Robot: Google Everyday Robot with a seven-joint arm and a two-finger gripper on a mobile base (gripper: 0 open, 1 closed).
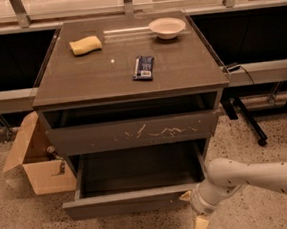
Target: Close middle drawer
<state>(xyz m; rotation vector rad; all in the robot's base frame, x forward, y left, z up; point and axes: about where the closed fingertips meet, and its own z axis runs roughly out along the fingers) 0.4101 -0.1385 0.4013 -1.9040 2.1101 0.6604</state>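
Observation:
The middle drawer (133, 201) is pulled far out of the dark cabinet (130, 77) and its inside looks empty. Above it the top drawer (135, 133), whose front has white scratch marks, stands slightly out. My gripper (192, 211) is low at the right, at the right end of the middle drawer's front. One tan fingertip (185, 196) touches that front near its right corner, and the other (200, 226) points down toward the floor. The gripper is open and holds nothing. The white arm (254, 177) comes in from the right edge.
On the cabinet top lie a yellow sponge (85, 44), a white bowl (166, 27) and a dark snack packet (144, 67). An open cardboard box (39, 160) stands on the speckled floor at the left. A black stand leg (247, 120) is at the right.

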